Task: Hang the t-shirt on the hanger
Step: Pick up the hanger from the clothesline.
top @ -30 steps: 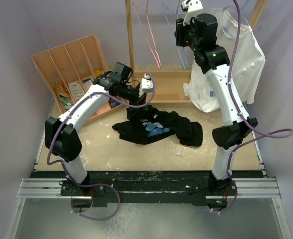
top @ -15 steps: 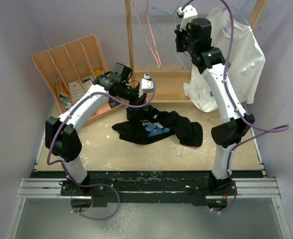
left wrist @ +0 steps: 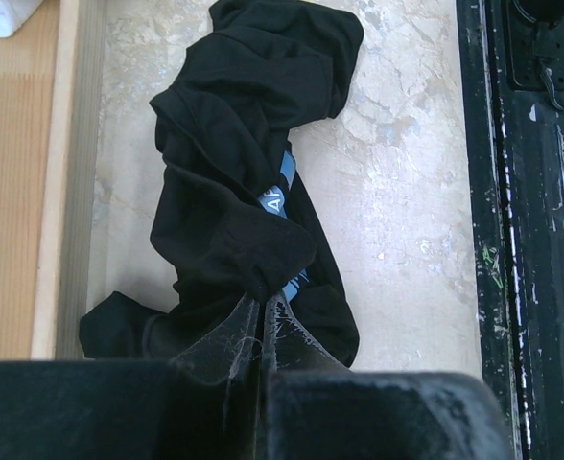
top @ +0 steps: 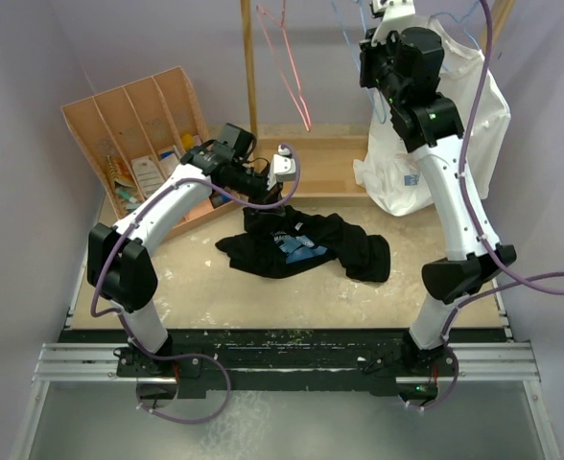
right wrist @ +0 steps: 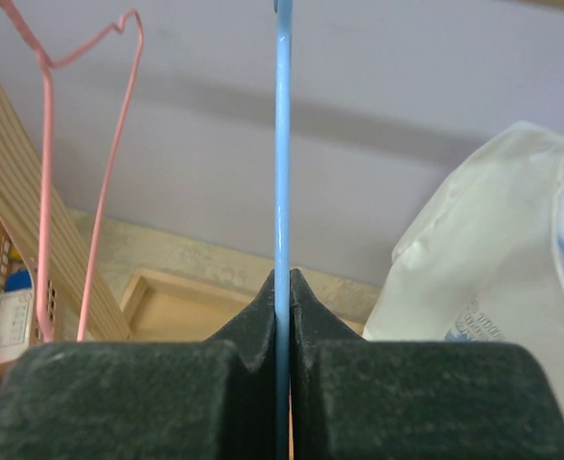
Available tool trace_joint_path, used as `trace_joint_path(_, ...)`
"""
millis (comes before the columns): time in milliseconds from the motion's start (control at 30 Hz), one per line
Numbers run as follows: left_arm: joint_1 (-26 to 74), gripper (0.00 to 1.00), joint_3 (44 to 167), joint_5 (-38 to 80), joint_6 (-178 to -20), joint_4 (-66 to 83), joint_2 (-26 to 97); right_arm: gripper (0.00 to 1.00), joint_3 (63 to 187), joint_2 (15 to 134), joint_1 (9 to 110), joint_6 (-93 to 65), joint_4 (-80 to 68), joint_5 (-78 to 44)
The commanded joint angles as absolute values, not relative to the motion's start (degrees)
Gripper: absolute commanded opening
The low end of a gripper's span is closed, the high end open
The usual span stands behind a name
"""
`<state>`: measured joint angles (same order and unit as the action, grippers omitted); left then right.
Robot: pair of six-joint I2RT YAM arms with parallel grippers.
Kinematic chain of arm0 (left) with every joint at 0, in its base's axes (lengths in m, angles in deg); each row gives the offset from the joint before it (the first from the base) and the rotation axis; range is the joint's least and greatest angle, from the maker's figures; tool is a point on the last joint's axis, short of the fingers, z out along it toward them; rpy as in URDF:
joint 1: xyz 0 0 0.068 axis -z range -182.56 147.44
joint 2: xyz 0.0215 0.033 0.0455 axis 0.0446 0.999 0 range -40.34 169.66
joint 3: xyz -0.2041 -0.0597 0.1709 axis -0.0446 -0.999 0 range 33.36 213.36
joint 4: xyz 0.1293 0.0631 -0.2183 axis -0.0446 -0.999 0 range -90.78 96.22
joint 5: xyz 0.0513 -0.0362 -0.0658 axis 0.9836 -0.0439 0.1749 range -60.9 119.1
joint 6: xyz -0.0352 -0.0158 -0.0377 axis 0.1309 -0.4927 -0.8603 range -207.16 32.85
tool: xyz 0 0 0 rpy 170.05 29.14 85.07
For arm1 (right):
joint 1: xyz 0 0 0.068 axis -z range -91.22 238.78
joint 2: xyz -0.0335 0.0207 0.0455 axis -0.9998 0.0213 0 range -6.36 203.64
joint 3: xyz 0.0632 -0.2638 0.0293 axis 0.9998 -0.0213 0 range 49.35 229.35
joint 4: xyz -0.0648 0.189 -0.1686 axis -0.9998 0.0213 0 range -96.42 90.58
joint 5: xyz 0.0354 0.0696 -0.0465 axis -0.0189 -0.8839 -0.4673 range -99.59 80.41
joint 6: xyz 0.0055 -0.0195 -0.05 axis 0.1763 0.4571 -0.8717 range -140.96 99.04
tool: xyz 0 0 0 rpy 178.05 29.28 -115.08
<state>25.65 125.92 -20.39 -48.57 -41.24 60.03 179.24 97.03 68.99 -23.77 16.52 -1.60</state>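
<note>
right wrist view: right gripper (right wrist: 282, 287) clamped on the blue hanger (right wrist: 282, 144) wire, raised high; left gripper (left wrist: 263, 316) pinching the t-shirt (left wrist: 234, 201), crumpled on the table (left wrist: 397, 211); both grasps made, dressing the hanger not yet begun.

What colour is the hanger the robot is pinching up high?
Light blue. The hanger shows best in the right wrist view.

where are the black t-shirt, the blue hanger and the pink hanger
black t-shirt (top: 303, 246), top view, printed chest
blue hanger (right wrist: 282, 144), right wrist view, upright wire
pink hanger (right wrist: 44, 192), right wrist view, left wire
</note>
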Motion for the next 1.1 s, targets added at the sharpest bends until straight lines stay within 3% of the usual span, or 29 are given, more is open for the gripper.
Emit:
trace_joint_path(0, 25.92, 0.00, 125.15, -22.78, -48.66, -39.83, 58.45, 0.00, 176.79, 93.04, 69.18, -25.44, 11.72, 0.05)
trace_joint_path(567, 25.83, 0.00, 122.63, -15.67, -52.61, -33.42, 57.75, 0.00, 143.18, 62.60, 69.18, -24.10, 8.66, -0.91)
trace_joint_path(1067, 16.35, 0.00, 123.90, -10.35, -59.60, -31.29, 55.68, 0.00, 124.90, 48.32, 69.17, -28.70, 18.27, -9.52)
